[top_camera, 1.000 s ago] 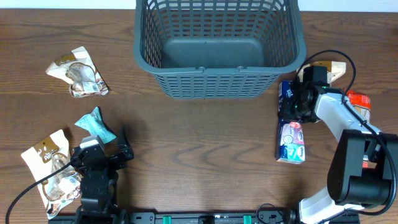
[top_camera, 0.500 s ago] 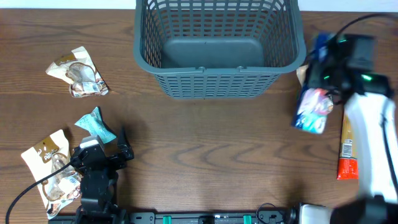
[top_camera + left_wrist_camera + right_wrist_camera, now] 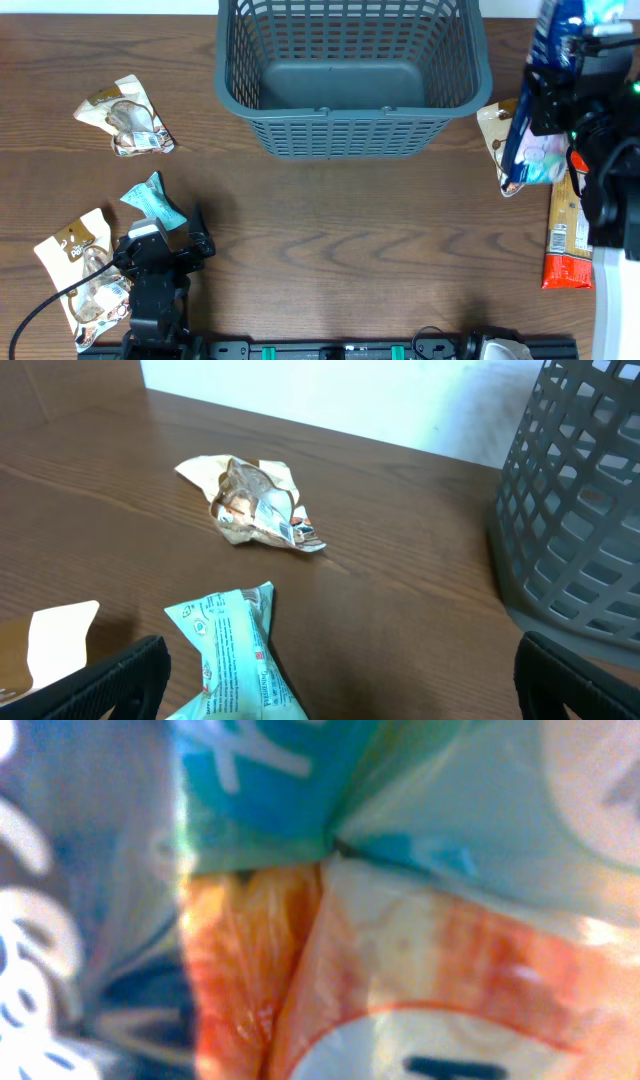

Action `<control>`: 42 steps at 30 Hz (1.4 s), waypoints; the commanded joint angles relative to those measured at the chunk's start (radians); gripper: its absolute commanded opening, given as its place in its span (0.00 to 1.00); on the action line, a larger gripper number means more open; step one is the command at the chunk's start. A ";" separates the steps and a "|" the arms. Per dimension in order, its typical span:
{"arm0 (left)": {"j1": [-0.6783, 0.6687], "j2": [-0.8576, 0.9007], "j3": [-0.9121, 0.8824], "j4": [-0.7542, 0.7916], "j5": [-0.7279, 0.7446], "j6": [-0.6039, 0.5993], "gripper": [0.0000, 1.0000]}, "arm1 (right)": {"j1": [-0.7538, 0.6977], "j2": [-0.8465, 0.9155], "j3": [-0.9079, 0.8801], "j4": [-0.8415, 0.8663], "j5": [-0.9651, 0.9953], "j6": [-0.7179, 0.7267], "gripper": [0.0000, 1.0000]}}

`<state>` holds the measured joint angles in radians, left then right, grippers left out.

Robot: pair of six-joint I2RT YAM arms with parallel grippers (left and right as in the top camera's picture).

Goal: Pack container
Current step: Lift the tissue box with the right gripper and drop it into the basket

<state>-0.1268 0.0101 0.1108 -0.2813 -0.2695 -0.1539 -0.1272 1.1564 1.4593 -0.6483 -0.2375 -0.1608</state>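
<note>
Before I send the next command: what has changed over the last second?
The right gripper, shut on the blue pack, has lifted it off the table and carried it toward the far right. The pack now hangs in the air, just right of the basket. The basket, the open left gripper, the teal pack and the tan packs on the left stayed put.
</note>
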 commanded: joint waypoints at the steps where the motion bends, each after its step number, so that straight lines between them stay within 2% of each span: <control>1: 0.004 -0.006 0.011 -0.011 -0.012 -0.001 0.99 | 0.053 -0.049 0.079 0.076 -0.219 -0.211 0.01; 4: 0.004 -0.006 0.011 -0.014 -0.012 -0.001 0.99 | 0.118 -0.041 0.093 0.195 -0.288 -0.336 0.01; 7: 0.004 -0.006 0.011 -0.022 -0.012 -0.001 0.99 | 0.178 -0.001 0.093 0.322 -0.320 -0.345 0.01; 11: 0.004 -0.006 0.011 -0.029 -0.012 -0.001 0.98 | 0.247 0.101 0.093 0.458 -0.457 -0.435 0.01; 14: 0.004 -0.006 0.011 -0.029 -0.012 -0.001 0.99 | 0.292 0.207 0.108 0.486 -0.481 -0.465 0.01; 23: 0.004 -0.006 0.011 -0.040 -0.012 -0.002 0.99 | 0.346 0.518 0.174 0.311 -0.514 -0.553 0.01; 35: 0.004 -0.006 0.011 -0.070 -0.011 -0.002 0.99 | 0.351 0.735 0.175 -0.013 -0.273 -0.626 0.01; 38: 0.004 -0.006 0.011 -0.070 -0.011 -0.002 0.99 | 0.351 0.768 0.175 -0.041 -0.271 -0.626 0.05; 39: 0.004 -0.006 0.011 -0.070 -0.011 -0.002 0.99 | 0.352 0.775 0.175 -0.045 -0.271 -0.625 0.10; 42: 0.004 -0.006 0.011 -0.070 -0.011 -0.002 0.99 | 0.352 0.781 0.175 -0.048 -0.271 -0.593 0.41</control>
<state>-0.1268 0.0101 0.1223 -0.3298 -0.2695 -0.1539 0.2203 1.9179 1.6226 -0.6910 -0.5190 -0.7631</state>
